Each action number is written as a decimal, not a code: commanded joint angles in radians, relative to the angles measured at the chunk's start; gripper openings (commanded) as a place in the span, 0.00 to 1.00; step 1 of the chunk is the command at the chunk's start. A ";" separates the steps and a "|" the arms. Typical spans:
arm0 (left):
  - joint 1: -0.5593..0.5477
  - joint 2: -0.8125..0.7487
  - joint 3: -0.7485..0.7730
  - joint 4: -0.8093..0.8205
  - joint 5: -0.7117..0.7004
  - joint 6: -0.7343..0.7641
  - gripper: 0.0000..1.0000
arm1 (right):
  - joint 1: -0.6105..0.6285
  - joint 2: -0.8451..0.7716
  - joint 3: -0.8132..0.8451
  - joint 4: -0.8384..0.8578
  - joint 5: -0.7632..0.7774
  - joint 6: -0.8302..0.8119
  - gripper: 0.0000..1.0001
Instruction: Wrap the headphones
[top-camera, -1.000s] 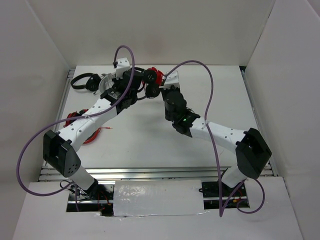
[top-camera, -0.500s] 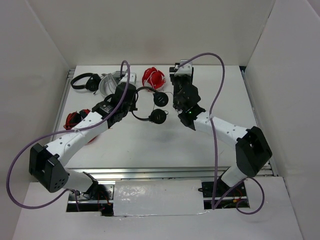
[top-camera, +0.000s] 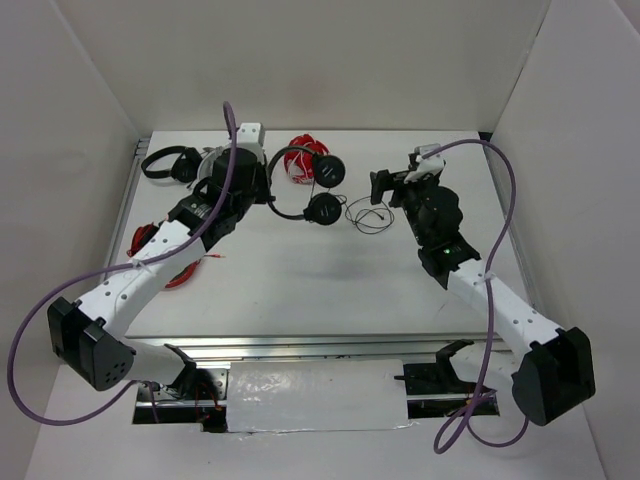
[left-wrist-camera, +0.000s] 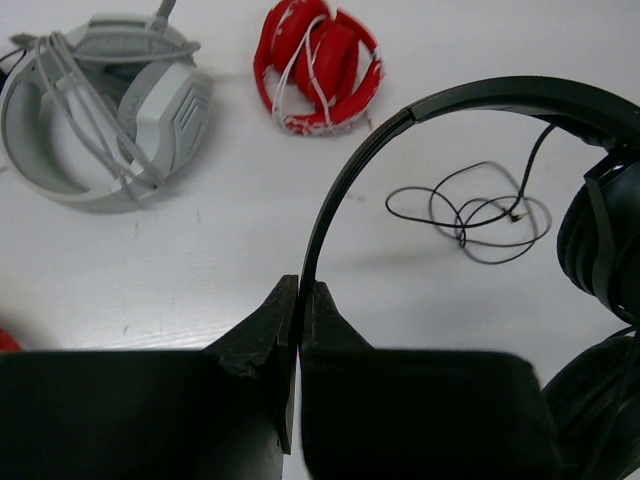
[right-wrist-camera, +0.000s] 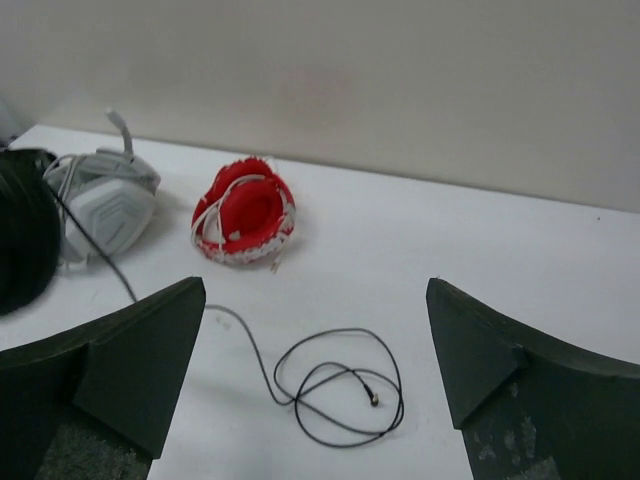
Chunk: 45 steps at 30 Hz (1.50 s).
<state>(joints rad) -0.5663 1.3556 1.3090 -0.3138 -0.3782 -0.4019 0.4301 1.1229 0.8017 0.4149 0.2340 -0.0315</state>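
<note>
The black headphones (top-camera: 322, 209) hang in the air at the back middle of the table, both earcups to the right of my left gripper (top-camera: 268, 192). That gripper (left-wrist-camera: 298, 292) is shut on the thin headband (left-wrist-camera: 340, 190), which rises from between the jaws and arcs right. The headphones' thin cable (top-camera: 368, 214) lies in loose loops on the table (left-wrist-camera: 470, 212), its plug end inside the loops (right-wrist-camera: 372, 399). To the right of the loops, my right gripper (top-camera: 392, 182) stands wide open, high above the table and aimed sideways towards them (right-wrist-camera: 316, 290), holding nothing.
Larger grey-white headphones (top-camera: 214, 166) (left-wrist-camera: 100, 110) and a wrapped red pair (top-camera: 305, 157) (right-wrist-camera: 245, 215) lie at the back. Another black pair (top-camera: 168, 162) sits at the back left. A red item (top-camera: 148, 240) lies under my left arm. White walls enclose the table.
My right gripper opened wide and swung away to the right; the cable now lies loose on the table. My left gripper shifted the held headphones slightly back.
</note>
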 joint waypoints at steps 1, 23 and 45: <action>0.014 -0.055 0.110 0.108 0.056 -0.054 0.00 | -0.060 -0.055 -0.032 -0.105 -0.192 0.058 1.00; 0.026 0.140 0.854 -0.079 0.157 -0.023 0.00 | -0.094 0.446 0.254 -0.117 -0.752 -0.255 1.00; 0.026 0.068 0.770 -0.042 0.047 0.014 0.00 | -0.030 0.359 0.090 -0.258 -0.574 -0.286 1.00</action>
<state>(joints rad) -0.5446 1.4742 2.0590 -0.4561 -0.3176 -0.3912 0.3958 1.5242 0.8639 0.2047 -0.3717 -0.2630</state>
